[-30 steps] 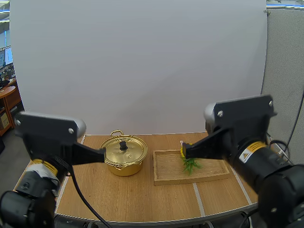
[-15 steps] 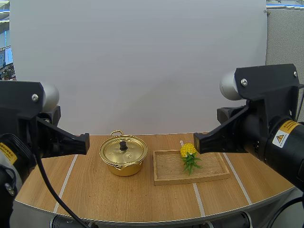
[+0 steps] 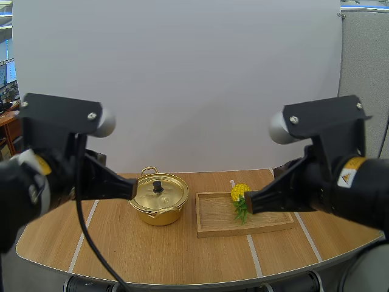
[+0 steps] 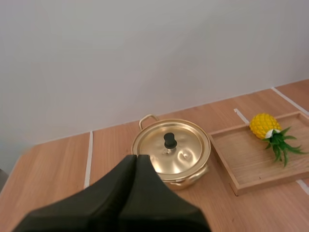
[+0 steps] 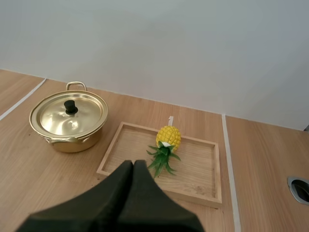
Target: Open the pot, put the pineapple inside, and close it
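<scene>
The task stood at its very start: the lid (image 3: 165, 194) sat on the pot (image 3: 159, 213) and the pineapple (image 3: 240, 192) lay on the wooden tray (image 3: 213, 214), so I judged opening the pot to be the step in hand. In the left wrist view the left gripper (image 4: 136, 159) showed its two fingers lying together as one dark wedge, closed on nothing. In the right wrist view the right gripper (image 5: 133, 164) looked the same, closed and empty.

In the high view the pot stood left of the frame's centre on the table (image 3: 152, 255). The tray lay just to its right, with a narrow strip of bare wood between them. The pineapple lay at the tray's far edge, its yellow body toward the back and its green leaves pointing toward the camera.

The left gripper's tip fell against the pot's left rim in that frame. The left wrist view, though, showed the pot ahead of and below the tip, apart from it. The right gripper's tip likewise overlapped the pineapple's leaves right of centre, while its own wrist view showed the fruit ahead of and below the fingers, not touching.

The next move called for the left gripper to spread its fingers, come down over the small black knob (image 4: 169, 140) at the lid's middle, pinch it and lift straight up. The knob was small, so centring would matter. The bare wood left of the pot looked a fair place to set the lid down
</scene>
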